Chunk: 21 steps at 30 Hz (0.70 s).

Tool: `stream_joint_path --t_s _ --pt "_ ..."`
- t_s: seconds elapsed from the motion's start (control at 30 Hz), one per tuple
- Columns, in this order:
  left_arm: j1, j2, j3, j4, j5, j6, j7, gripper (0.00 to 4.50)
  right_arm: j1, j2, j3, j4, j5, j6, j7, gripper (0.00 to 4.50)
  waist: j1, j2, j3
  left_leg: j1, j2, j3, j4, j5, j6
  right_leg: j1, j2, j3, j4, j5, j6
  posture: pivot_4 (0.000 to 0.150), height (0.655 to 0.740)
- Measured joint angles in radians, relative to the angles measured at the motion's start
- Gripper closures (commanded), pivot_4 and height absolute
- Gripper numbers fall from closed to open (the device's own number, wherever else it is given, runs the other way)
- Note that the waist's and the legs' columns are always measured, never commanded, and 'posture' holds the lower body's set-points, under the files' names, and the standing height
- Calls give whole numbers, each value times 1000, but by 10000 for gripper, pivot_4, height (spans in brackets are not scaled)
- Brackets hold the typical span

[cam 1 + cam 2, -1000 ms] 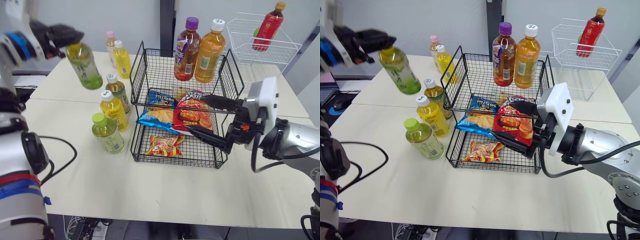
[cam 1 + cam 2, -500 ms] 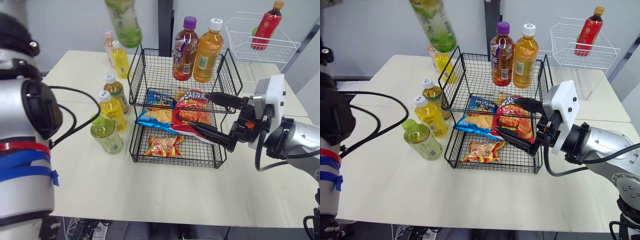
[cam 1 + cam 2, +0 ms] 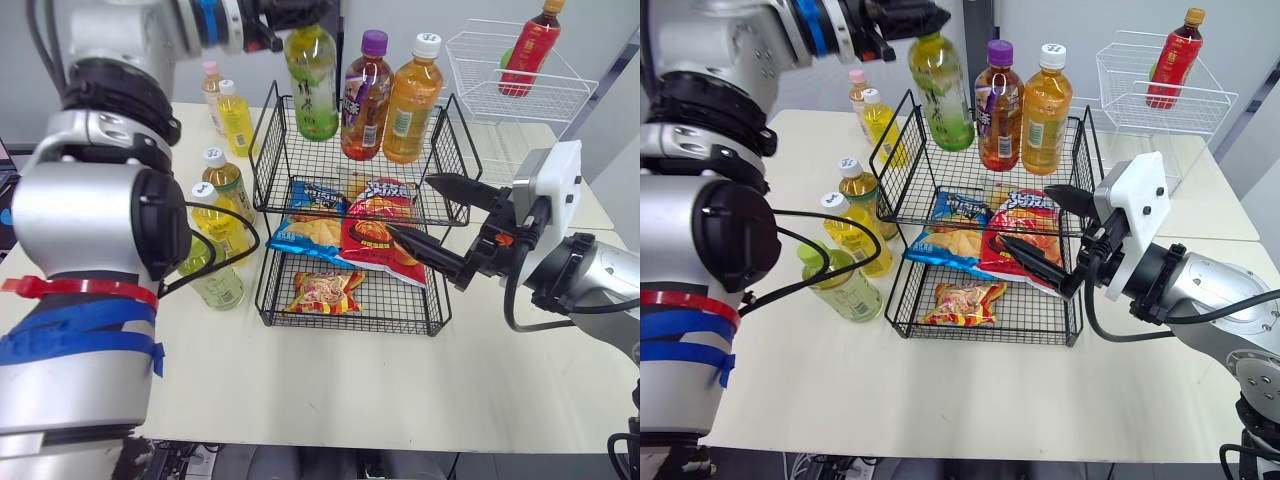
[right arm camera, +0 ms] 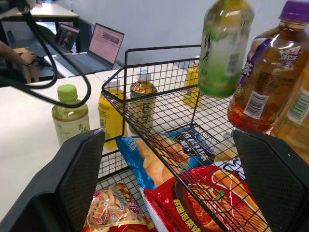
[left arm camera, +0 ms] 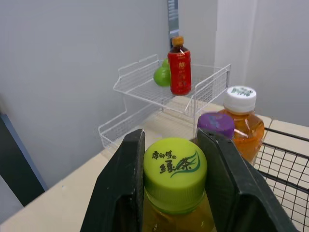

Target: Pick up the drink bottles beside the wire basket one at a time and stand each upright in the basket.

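Two fingers (image 5: 117,193) clamping bottle cap (image 5: 175,170), seemingly over basket (image 3: 335,165)

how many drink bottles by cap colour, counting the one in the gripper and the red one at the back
white-cap bottles: 4
green-cap bottles: 2
purple-cap bottle: 1
pink-cap bottle: 1
orange-cap bottle: 1
total: 9
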State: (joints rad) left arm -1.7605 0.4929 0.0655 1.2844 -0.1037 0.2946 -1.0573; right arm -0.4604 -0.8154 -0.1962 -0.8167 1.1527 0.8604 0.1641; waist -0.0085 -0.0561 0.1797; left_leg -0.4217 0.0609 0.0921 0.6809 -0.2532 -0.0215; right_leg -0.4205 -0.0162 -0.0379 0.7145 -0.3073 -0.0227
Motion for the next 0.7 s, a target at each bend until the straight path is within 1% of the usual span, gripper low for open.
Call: stream_joint_path --t_s 0.2,0.33,0.4,0.53,0.67,0.7 --pt "7 -22 11 7 11 -23 30 32145 -24 -14 -2 -3 10 0 -56 0 1 0 0 0 0 0 0 0 0 0 0 0 0 0 0 1500 7400" --pt "7 -34 11 7 20 -38 44 32145 -11 -29 -13 -5 10 0 -71 0 2 0 0 0 0 0 0 0 0 0 0 0 0 0 0 1500 7400" --pt "7 -35 14 7 22 -41 46 24768 25 -37 -34 -7 9 -3 -63 0 4 0 0 0 0 0 0 0 0 0 0 0 0 0 0 1500 7400" --pt "7 -32 14 10 28 -40 36 12972 65 -38 -58 -11 7 -18 -45 0 2 0 0 1 0 0 0 0 0 0 0 0 1 0 0 1500 7400" --pt "7 4 14 9 30 -37 -3 566 84 -39 -60 -16 -2 -38 -30 0 -1 0 0 1 0 0 0 0 0 0 1 0 1 0 0 1500 7400" --pt "7 18 13 8 31 -35 -17 216 90 -40 -60 -16 -6 -42 -24 0 -1 0 0 1 0 0 0 0 0 0 1 1 1 0 0 1500 7400"
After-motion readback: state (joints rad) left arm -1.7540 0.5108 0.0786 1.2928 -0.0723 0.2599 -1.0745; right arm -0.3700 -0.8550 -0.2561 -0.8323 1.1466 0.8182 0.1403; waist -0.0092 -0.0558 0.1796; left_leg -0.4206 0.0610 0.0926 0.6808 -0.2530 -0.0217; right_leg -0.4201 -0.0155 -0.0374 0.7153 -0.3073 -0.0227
